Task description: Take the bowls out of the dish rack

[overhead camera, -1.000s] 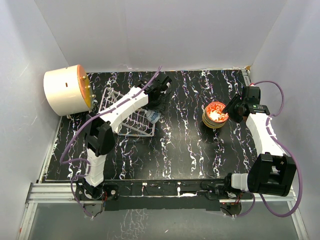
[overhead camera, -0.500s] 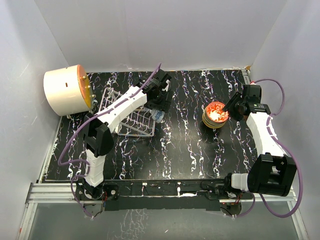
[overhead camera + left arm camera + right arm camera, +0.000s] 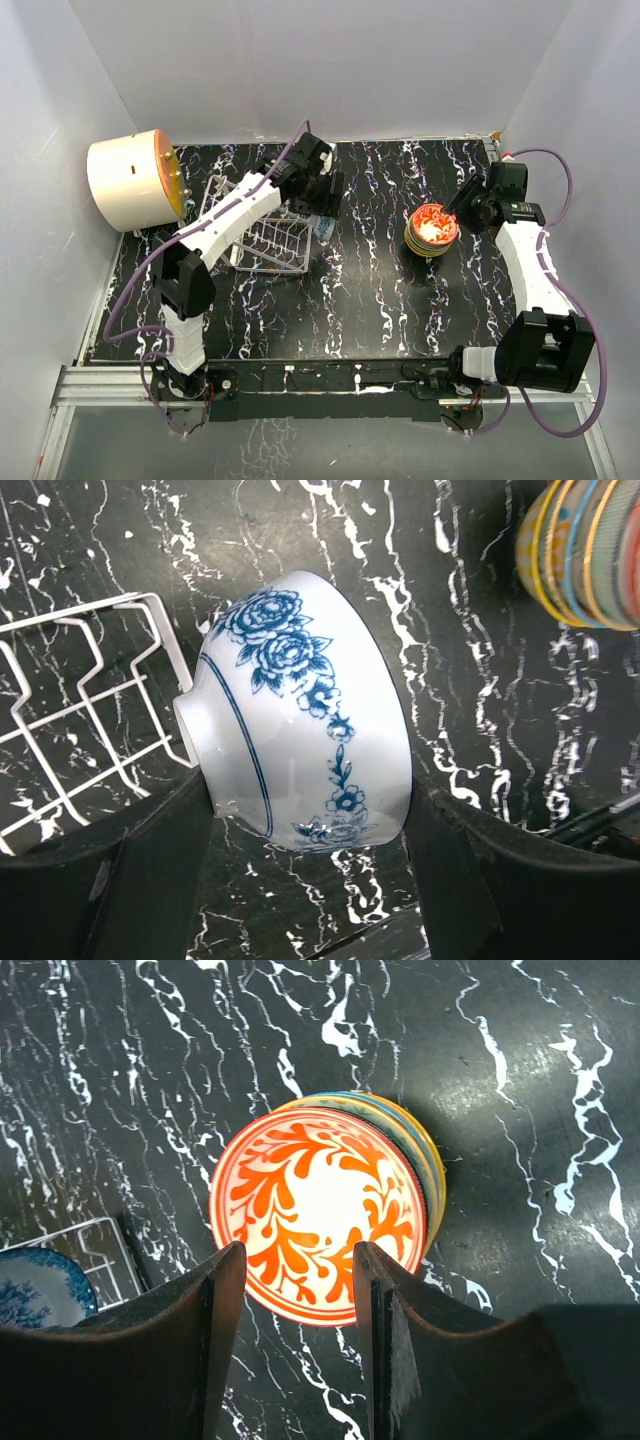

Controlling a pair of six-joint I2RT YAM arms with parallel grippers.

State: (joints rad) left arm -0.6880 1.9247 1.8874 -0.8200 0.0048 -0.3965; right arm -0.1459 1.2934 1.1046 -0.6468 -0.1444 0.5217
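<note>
- The left gripper (image 3: 305,820) is clamped on a white bowl with blue flowers (image 3: 300,710), one finger at its foot and the other at its rim.
- That blue-flowered bowl hangs above the black marbled surface (image 3: 380,290), just off the right end of the wire dish rack (image 3: 268,246). From the left wrist view I cannot tell whether its foot touches the rack's end wires.
- The bowl lies on its side: the foot ring points back toward the rack and the mouth faces away from it, toward the robot's right. Its axis therefore runs roughly level rather than upright.
- The stack of bowls (image 3: 430,228) stands well apart to the right, with a red-orange leaf-patterned bowl (image 3: 318,1215) on top and yellow and teal rims showing beneath it.
- The right gripper (image 3: 297,1260) hangs over that stack with its fingers spread and nothing between them. It is the nearer arm to the stack, but the left one carries the load.
- No other bowl shows in the visible part of the rack, so this is probably the last one to unload.
- The coming move likely turns on two things: carrying the bowl rightward across the bare surface, and rolling it mouth-up so it nests on the orange bowl.
- The right gripper stands over the landing spot and may need to give way.
</note>
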